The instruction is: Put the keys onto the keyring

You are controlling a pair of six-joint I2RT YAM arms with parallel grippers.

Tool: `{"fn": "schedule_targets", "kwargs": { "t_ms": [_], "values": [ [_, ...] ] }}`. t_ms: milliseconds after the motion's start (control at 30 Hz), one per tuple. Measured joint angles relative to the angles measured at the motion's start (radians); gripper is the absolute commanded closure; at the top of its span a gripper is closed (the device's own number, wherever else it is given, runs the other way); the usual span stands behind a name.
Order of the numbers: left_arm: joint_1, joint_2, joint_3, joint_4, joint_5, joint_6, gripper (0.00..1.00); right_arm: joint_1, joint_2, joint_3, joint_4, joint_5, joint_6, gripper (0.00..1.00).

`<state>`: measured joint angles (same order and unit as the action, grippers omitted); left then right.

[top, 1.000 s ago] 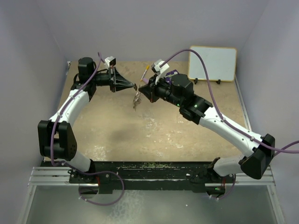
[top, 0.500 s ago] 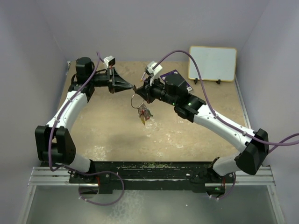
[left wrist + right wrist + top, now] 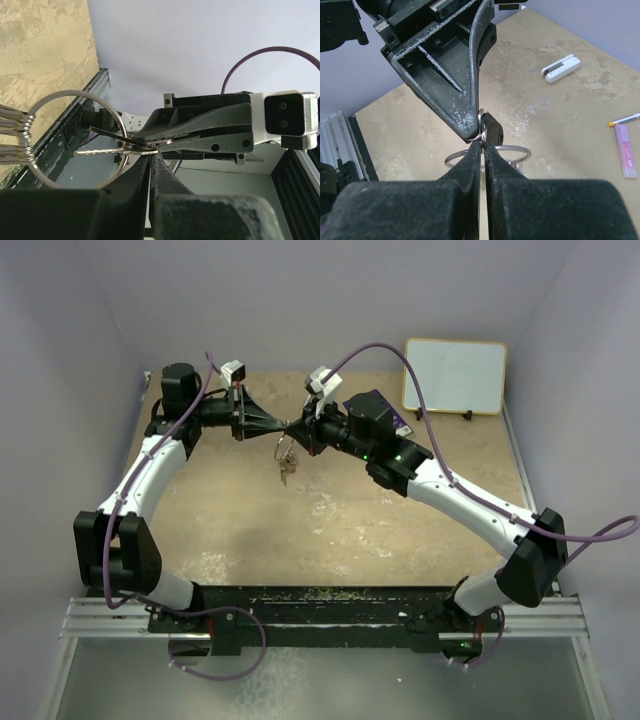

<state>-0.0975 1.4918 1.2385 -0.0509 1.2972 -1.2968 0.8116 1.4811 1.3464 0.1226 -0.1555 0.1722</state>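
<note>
Pale lilac walls close in a sandy, scuffed surface (image 3: 240, 510), with a whiteboard (image 3: 455, 375) propped at the far right corner and a purple card (image 3: 388, 410) lying behind the right arm.

In the last second the right arm has swung in toward the left. A moment ago there was a small gap between the two tips, and the bunch dangled lower and further right. Now the left claw (image 3: 283, 427) and the right claw (image 3: 302, 432) meet nose to nose above the middle of the surface. The keyring (image 3: 75, 91) hangs in the air just below that meeting point. The keys (image 3: 286, 472) already threaded on it are bunched at its low side, clear of the surface.

Both claws are closed. The left one pinches thin flat metal beside the ring's edge. The right one is clamped at the very same spot (on a key's shank or on the thin blade lying across the ring, I cannot tell which).

My reading is that the arms have come together to work the split in the ring, either feeding one more key on or sliding it round. With several keys hanging there, the task looks well along. The risk is the metal slipping out of such a fine two-point pinch.
</note>
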Motion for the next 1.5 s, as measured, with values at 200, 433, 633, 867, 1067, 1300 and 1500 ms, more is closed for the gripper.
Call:
{"fn": "schedule_targets", "kwargs": {
  "t_ms": [200, 433, 633, 867, 1067, 1300, 1500],
  "values": [
    [0.000, 0.000, 0.000, 0.000, 0.000, 0.000, 0.96, 0.000, 0.000, 0.000, -0.001, -0.006, 0.000, 1.00],
    [0.000, 0.000, 0.000, 0.002, 0.002, 0.000, 0.96, 0.000, 0.000, 0.002, -0.005, -0.016, 0.000, 1.00],
    [0.000, 0.000, 0.000, 0.005, 0.008, 0.000, 0.96, 0.002, 0.000, 0.002, -0.005, -0.016, 0.000, 1.00],
    [0.002, 0.000, 0.000, 0.006, 0.025, 0.000, 0.96, 0.012, -0.003, 0.002, -0.018, -0.016, -0.004, 1.00],
    [0.002, 0.000, 0.000, 0.031, 0.035, 0.000, 0.96, 0.031, -0.039, 0.002, -0.041, -0.021, -0.008, 1.00],
    [0.001, 0.000, -0.003, 0.058, 0.039, -0.001, 0.96, 0.041, -0.128, 0.002, -0.063, -0.021, -0.018, 1.00],
    [0.001, -0.002, -0.007, 0.102, 0.051, -0.019, 0.96, 0.041, -0.140, -0.006, -0.057, -0.024, -0.027, 1.00]
  ]
}}
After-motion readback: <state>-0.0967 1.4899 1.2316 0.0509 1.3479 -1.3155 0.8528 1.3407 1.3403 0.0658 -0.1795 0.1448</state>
